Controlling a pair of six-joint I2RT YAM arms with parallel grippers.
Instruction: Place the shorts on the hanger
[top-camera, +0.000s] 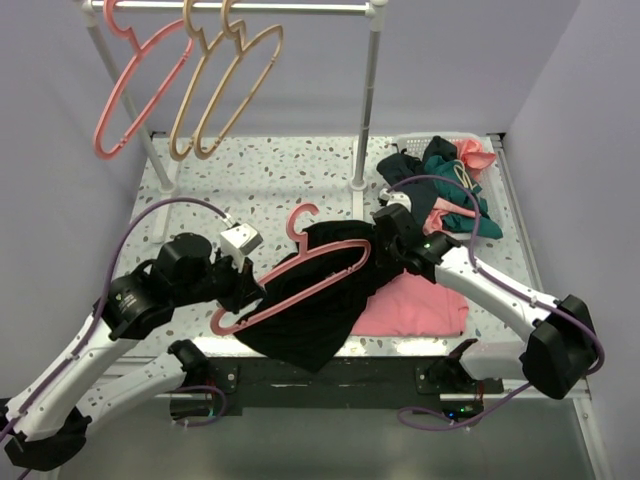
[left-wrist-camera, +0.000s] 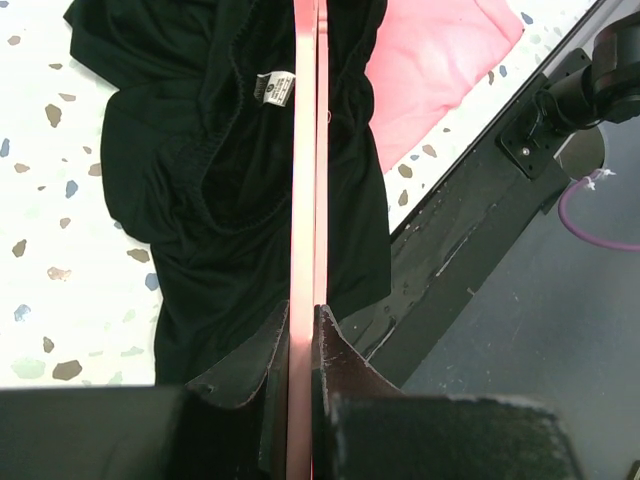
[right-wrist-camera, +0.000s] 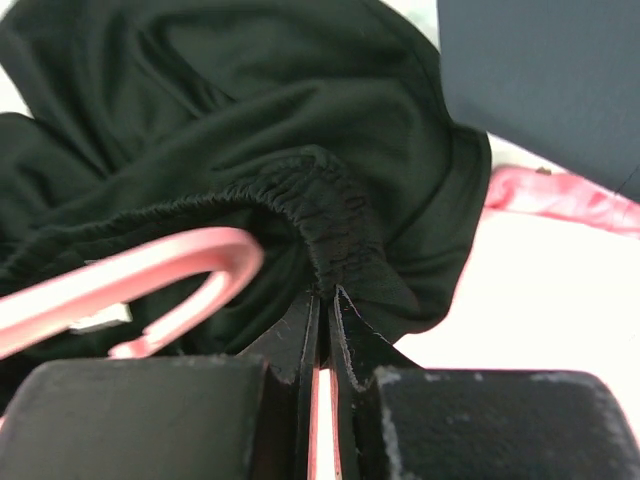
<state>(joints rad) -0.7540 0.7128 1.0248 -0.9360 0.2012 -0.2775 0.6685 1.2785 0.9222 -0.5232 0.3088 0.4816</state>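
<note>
While the view from above is read from its upper left, a spare pink hanger (top-camera: 138, 88) and two tan hangers (top-camera: 214, 95) hang on the rail (top-camera: 300, 8) at the top of the frame.

Lower left: the left gripper (left-wrist-camera: 303, 318) is clamped on the hanger (left-wrist-camera: 305, 150). Its wrist camera shows the pink plastic edge-on, running from between the two closed fingers straight up the frame. From above, the grip is near the lower-left end of the triangle and the hook points to the upper centre.

Centre: the shorts (top-camera: 310, 320) lie in a crumpled black heap on the speckled table (top-camera: 280, 180), under and around the hanger, with one part drooping over the near table edge. In the left wrist view the fabric spreads on both sides of the pink bar, more of it to the left, and a white label (left-wrist-camera: 280, 87) sits just left of the bar.

Right of centre: the right gripper (right-wrist-camera: 322, 298) is pinched shut on the gathered elastic waistband (right-wrist-camera: 320, 200), at the upper-right edge of the heap. The rounded right end of the hanger shows just left of those fingers; whether it passes inside the waistband I cannot tell.

Right: a flat pink cloth (top-camera: 420, 305) lies on the table, partly under the shorts. At the upper right, a teal garment (top-camera: 455, 190) spills from a white basket (top-camera: 480, 140).
</note>
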